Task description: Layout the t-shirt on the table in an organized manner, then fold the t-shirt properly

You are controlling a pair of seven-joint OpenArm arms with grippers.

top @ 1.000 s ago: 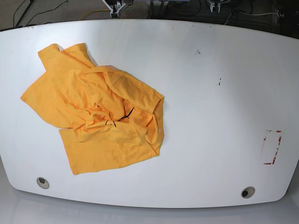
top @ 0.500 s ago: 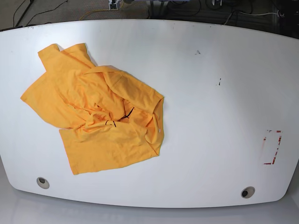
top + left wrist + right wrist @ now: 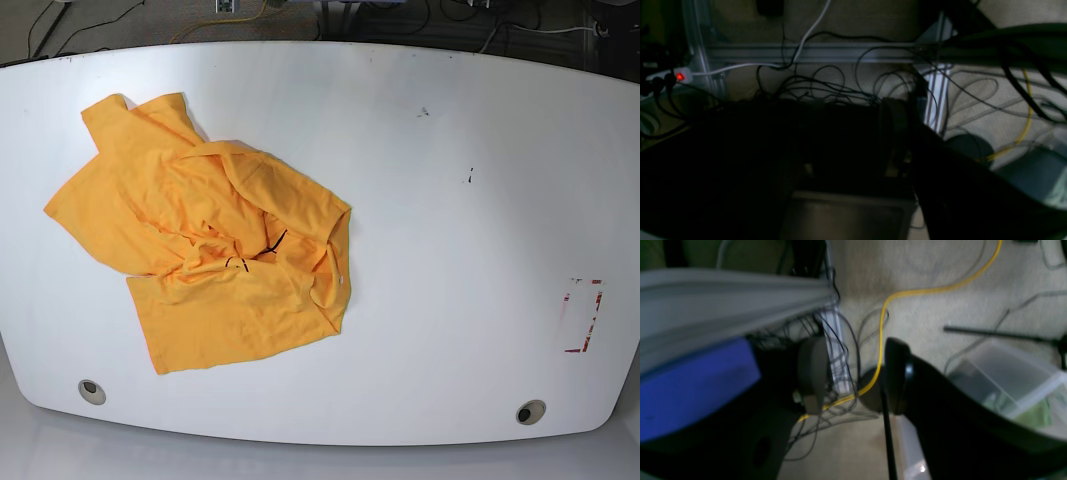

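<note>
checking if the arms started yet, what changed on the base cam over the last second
The grippers seen earlier beyond the far edge of the table have drawn back in the base view; only bits of them show at the top edge now. Nothing was taken hold of or let go. The t-shirt lies crumpled in the same spot and shape, untouched, and the red-outlined mark has not moved.

This looks like a robotics lab: a white desk (image 3: 450, 250) stands on carpet (image 3: 933, 270), with loose cables (image 3: 826, 86) and aluminium framing (image 3: 806, 53) below the desk.
</note>
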